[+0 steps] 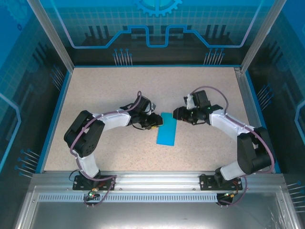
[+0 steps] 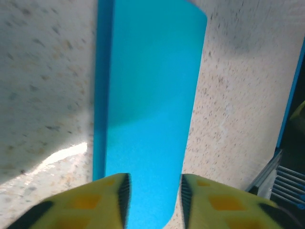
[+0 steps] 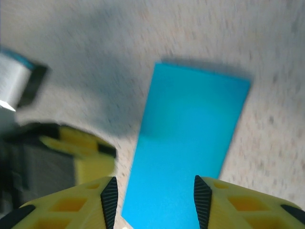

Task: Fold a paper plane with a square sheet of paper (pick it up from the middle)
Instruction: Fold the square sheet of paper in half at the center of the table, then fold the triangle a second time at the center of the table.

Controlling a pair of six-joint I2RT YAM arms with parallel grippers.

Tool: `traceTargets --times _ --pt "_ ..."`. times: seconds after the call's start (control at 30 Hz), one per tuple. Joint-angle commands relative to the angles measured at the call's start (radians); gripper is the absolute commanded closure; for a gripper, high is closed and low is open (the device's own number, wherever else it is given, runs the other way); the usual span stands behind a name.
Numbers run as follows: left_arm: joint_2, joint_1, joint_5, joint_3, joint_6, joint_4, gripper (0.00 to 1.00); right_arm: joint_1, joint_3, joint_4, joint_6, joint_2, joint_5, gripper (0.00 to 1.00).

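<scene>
The teal-blue sheet of paper (image 1: 167, 129) lies flat on the speckled table, folded into a long narrow rectangle; it does not have the shape of a paper plane. My left gripper (image 1: 155, 122) sits at its far left corner and my right gripper (image 1: 177, 114) at its far right corner. In the left wrist view the paper (image 2: 147, 109) runs away from the open left gripper (image 2: 154, 193), with a darker under-layer strip along its left edge. In the right wrist view the paper (image 3: 190, 143) lies below the open right gripper (image 3: 153, 195). Neither holds it.
The table (image 1: 109, 88) is walled by blue panels on three sides, with a metal rail (image 1: 152, 180) at the near edge. The left gripper's yellow finger (image 3: 83, 148) shows close by in the right wrist view; the two grippers are a short gap apart.
</scene>
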Motion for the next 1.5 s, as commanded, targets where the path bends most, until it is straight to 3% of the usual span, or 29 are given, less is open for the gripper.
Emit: traceTargets --times 0.0,0.13,0.47,1.13,1.47 --pt "0.017 0.059 0.082 -0.03 -0.022 0.049 0.58 0.051 -0.072 0.008 0.057 -0.01 0.059 0.5" --pt "0.049 0.078 0.15 -0.028 -0.041 0.093 0.53 0.099 -0.088 0.032 0.086 0.024 0.074 0.49" --pt "0.115 0.074 0.215 0.002 -0.057 0.122 0.49 0.104 -0.106 0.048 0.109 0.049 0.093 0.5" --pt "0.165 0.035 0.199 0.05 -0.024 0.055 0.49 0.104 -0.147 0.046 0.117 -0.002 0.105 0.49" --pt "0.155 0.027 0.246 0.045 -0.039 0.103 0.61 0.116 -0.182 0.071 0.097 -0.063 0.106 0.48"
